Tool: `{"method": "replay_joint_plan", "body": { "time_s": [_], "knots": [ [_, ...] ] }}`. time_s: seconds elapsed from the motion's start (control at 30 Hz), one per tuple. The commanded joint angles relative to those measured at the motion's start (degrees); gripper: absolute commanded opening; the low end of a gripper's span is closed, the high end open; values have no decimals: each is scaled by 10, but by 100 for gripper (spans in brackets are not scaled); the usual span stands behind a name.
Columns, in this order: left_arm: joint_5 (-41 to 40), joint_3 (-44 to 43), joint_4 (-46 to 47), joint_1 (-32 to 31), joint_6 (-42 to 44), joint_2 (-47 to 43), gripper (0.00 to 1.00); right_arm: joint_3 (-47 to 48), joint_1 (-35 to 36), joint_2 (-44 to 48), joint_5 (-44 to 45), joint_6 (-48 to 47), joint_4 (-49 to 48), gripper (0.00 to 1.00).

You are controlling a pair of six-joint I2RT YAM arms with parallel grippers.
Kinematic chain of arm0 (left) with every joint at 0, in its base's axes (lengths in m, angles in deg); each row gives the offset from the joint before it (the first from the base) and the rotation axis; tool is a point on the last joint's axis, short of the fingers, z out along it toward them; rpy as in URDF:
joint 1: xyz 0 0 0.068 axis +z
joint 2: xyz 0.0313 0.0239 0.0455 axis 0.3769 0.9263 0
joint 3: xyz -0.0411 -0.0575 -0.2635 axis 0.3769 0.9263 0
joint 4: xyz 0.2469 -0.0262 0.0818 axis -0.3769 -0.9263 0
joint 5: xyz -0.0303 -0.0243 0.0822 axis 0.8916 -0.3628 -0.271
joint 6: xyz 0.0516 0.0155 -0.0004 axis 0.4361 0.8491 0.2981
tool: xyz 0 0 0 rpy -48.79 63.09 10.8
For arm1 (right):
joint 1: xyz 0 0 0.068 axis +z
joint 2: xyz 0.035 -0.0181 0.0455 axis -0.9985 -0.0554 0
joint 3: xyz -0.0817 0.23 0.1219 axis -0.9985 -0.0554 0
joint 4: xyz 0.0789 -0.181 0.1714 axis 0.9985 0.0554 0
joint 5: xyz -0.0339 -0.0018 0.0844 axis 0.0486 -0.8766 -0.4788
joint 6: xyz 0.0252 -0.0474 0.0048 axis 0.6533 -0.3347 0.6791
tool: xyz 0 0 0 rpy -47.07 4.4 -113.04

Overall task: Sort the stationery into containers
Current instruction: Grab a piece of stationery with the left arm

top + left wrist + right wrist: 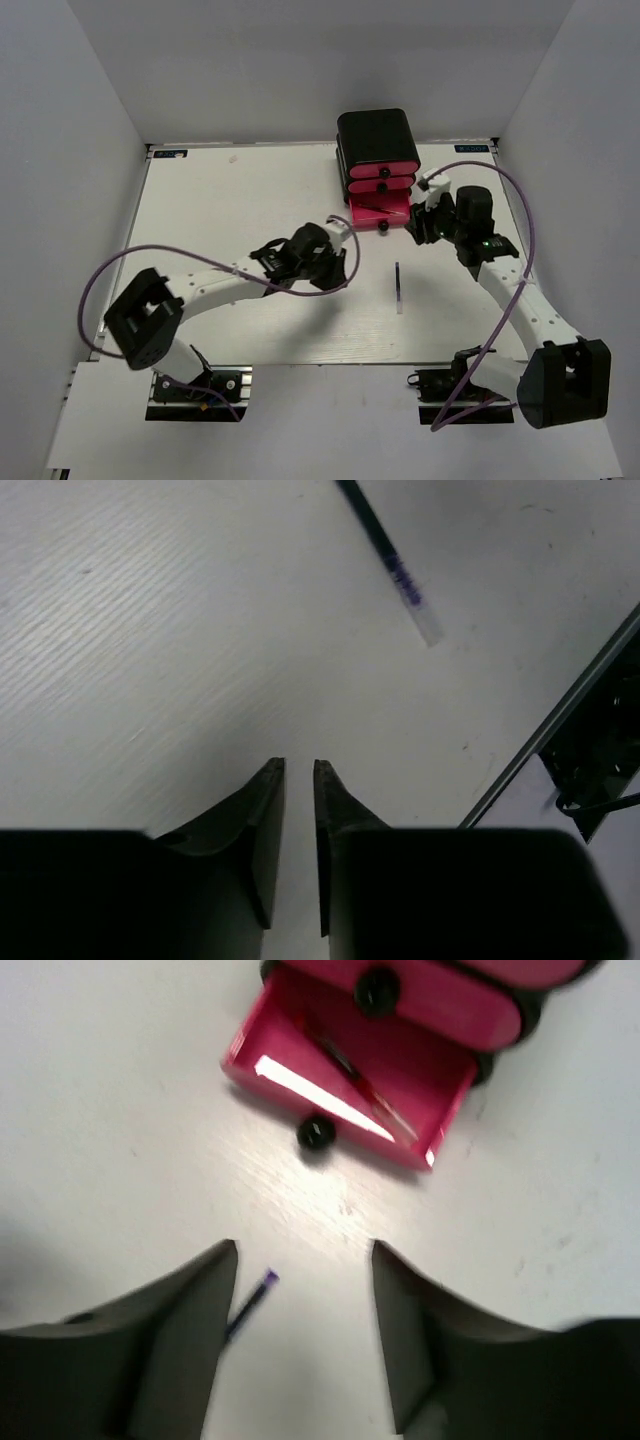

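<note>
The black cabinet point(378, 135) with pink drawers stands at the back of the table. Its bottom drawer point(372, 212) is pulled out. In the right wrist view this open drawer point(262, 1035) holds a thin red pen point(347, 1066). A dark blue pen point(398, 288) lies on the table in front of the cabinet, and it shows in the left wrist view point(395, 565) and partly in the right wrist view point(250, 1300). My left gripper point(341, 264) point(300, 765) hovers left of that pen, its jaws almost together and empty. My right gripper point(413, 228) point(305, 1250) is open and empty beside the open drawer.
The open drawer's black knob point(316, 1135) sticks out toward the table's middle. The two upper drawers point(381, 176) are closed. A metal table edge point(560, 715) runs along the right of the left wrist view. White walls enclose the table.
</note>
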Motion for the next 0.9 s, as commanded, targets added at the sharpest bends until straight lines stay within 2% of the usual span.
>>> {"method": "replay_joint_plan", "body": {
  "time_s": [0.0, 0.03, 0.1, 0.13, 0.27, 0.37, 0.53, 0.77, 0.87],
  "knots": [
    [8, -61, 16, -52, -41, 32, 32, -36, -24, 48, 21, 86, 46, 67],
    [-3, -89, 16, -60, -58, 63, 42, -51, -26, 69, 31, 94, 33, 67],
    [-37, -120, 1, -78, -81, 99, 50, -64, -46, 96, 48, 110, 26, 62],
    [-54, -155, -15, -95, -112, 118, 60, -78, -53, 99, 64, 121, 13, 53],
    [-135, -249, -74, -133, -168, 218, 63, -82, -100, 104, 132, 135, 10, 39],
    [-178, -323, -125, -151, -209, 284, 67, -83, -132, 113, 142, 146, 13, 38],
    [-227, -472, -236, -163, -248, 385, 67, -91, -165, 139, 135, 161, 3, 38],
    [-262, -546, -287, -163, -254, 442, 67, -95, -193, 162, 102, 173, 5, 38],
    [-267, -560, -311, -163, -248, 466, 63, -96, -202, 167, 93, 175, 7, 38]
  ]
}}
